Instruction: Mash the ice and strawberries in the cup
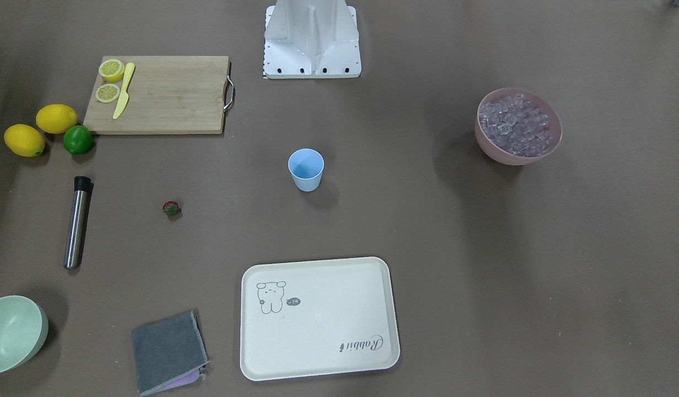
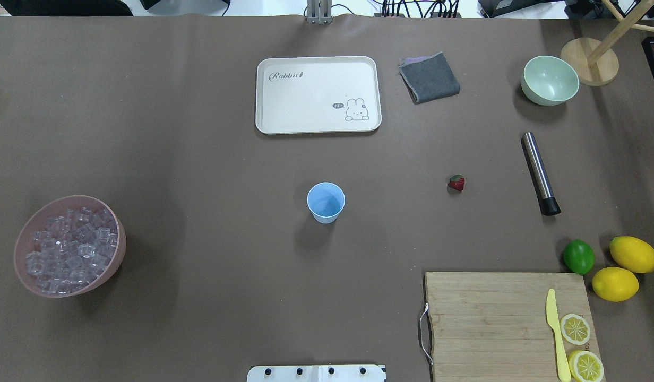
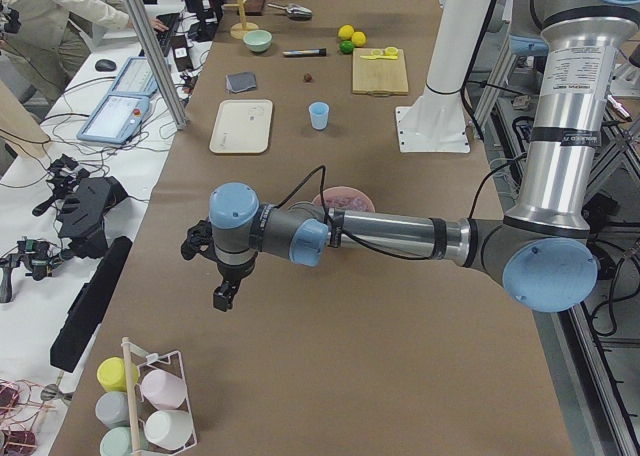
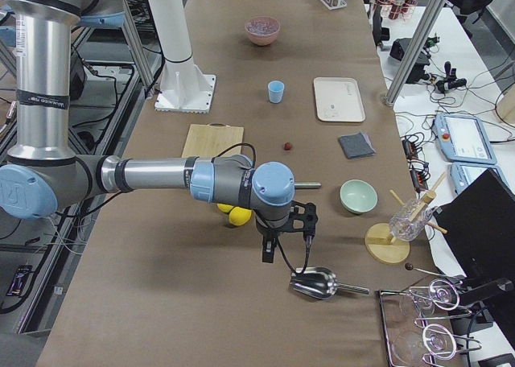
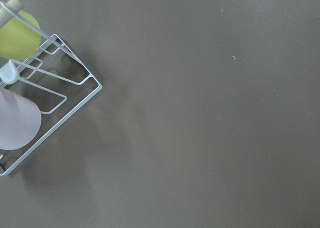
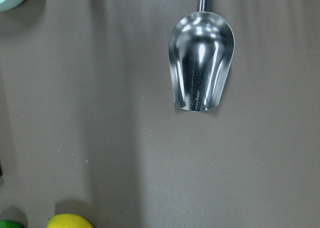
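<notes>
The light-blue cup stands upright and empty at the table's middle; it also shows in the overhead view. The strawberry lies alone on the table toward the robot's right. The ice fills a pink bowl on the robot's left. My left gripper hangs over bare table beyond the pink bowl. My right gripper hangs above a metal scoop. Both show only in the side views, and they are open.
A steel muddler lies beyond the strawberry. A cutting board holds lemon slices and a yellow knife, with two lemons and a lime beside it. A cream tray, grey cloth and green bowl sit far. A cup rack stands near the left gripper.
</notes>
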